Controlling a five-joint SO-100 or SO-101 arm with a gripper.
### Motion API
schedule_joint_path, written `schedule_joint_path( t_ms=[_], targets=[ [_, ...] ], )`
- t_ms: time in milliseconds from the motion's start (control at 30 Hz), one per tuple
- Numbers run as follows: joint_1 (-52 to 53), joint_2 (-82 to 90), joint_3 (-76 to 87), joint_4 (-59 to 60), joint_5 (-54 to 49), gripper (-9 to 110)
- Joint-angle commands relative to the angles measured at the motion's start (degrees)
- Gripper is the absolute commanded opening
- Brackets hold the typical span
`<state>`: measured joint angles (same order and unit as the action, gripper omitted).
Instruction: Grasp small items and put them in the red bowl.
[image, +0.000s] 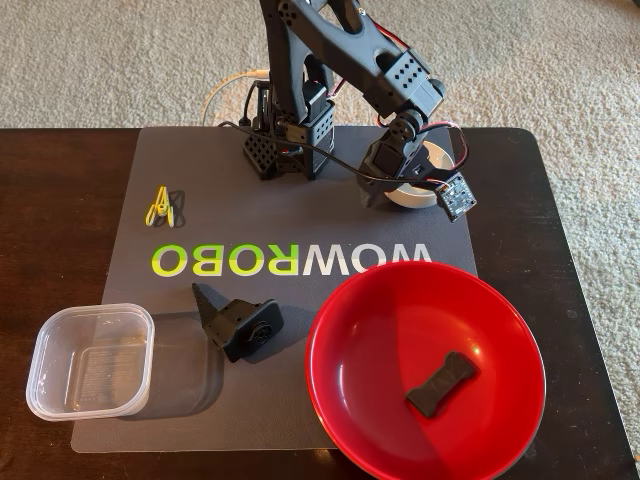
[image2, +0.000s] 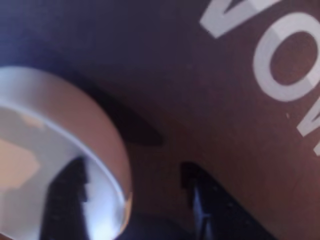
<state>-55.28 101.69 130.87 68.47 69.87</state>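
In the fixed view the large red bowl (image: 425, 300) stands at the front right with a flat black bone-shaped piece (image: 440, 383) lying in it. My gripper (image: 397, 188) reaches down onto the small white bowl (image: 422, 196) at the mat's back right. In the wrist view the gripper (image2: 131, 167) is open and straddles the white bowl (image2: 55, 105): one finger (image2: 67, 200) is inside it, the other finger (image2: 215, 210) is outside its rim. A black bracket (image: 240, 322), a clear square tub (image: 90, 360) and yellow paper clips (image: 160, 205) lie to the left.
Everything sits on a dark grey mat (image: 300, 215) with WOWROBO lettering, laid on a dark wooden table (image: 60, 200). The arm's base (image: 290, 140) stands at the mat's back middle. Carpet lies beyond the table.
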Motion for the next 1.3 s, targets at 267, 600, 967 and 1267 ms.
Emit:
schedule_joint_path(
  t_ms=[267,600,967,1267],
  targets=[
    [2.0,1.2,-0.7,-4.6,-7.0,0],
    [6.2,22.9,-2.6,-2.7,-15.2,0],
    [7.0,42.7,-6.0,0.4,-25.9,0],
    [22.3,33.1,-18.4,-5.8,-28.0,0]
  ],
)
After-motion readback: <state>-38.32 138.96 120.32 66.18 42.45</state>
